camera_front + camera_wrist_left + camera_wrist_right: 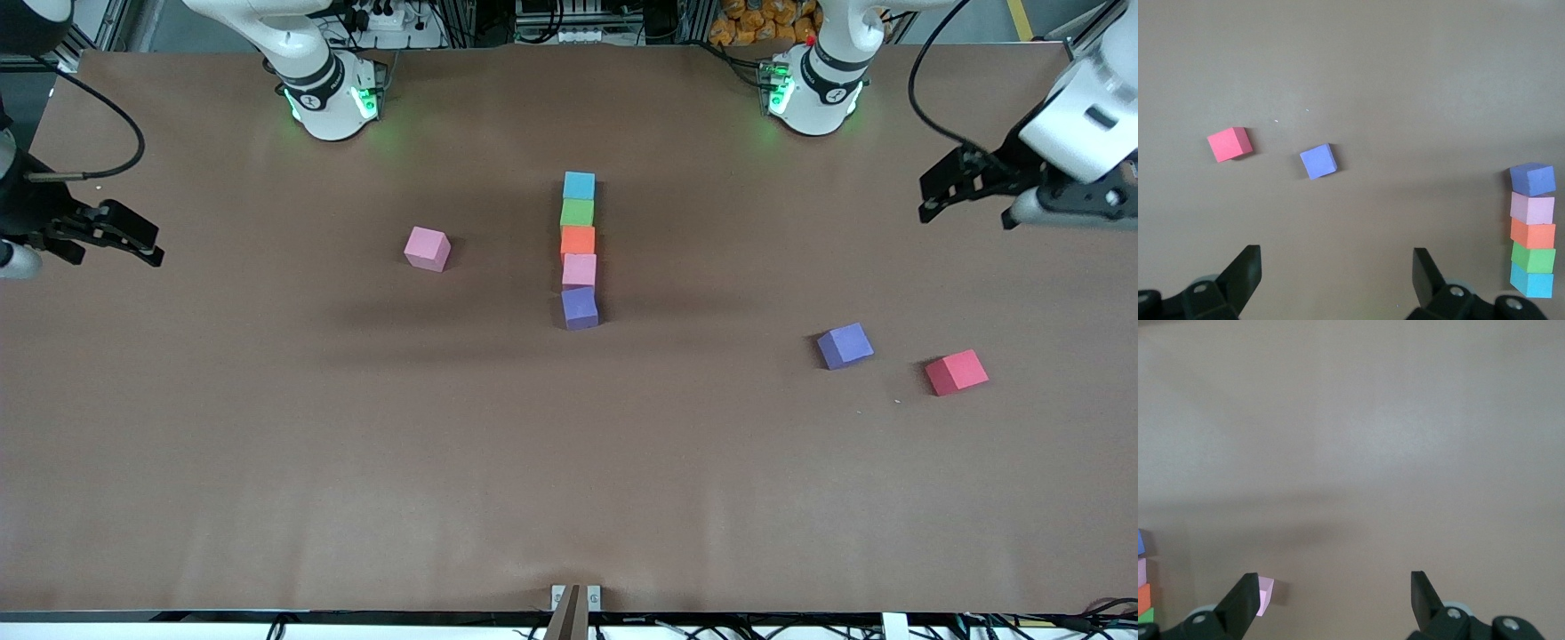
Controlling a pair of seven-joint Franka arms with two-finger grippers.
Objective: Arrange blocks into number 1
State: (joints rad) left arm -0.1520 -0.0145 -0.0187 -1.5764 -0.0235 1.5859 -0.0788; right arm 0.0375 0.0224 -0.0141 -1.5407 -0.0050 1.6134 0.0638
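Five small matte foam cubes [579, 252] line up mid-table; loose pink [427, 248], purple [845, 345] and red [956, 372] ones sit apart. They look light and squishy, so pinch flat sides. Left gripper [965, 197] and right gripper [120, 236] both hang wide, empty, over the table's ends.

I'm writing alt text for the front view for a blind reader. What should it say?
Five blocks form a straight column mid-table: blue, green, orange, pink, purple, the purple nearest the camera. A loose pink block lies toward the right arm's end; a purple block and a red block lie toward the left arm's end. Both hands, left hand and right hand, hang open above the table ends.
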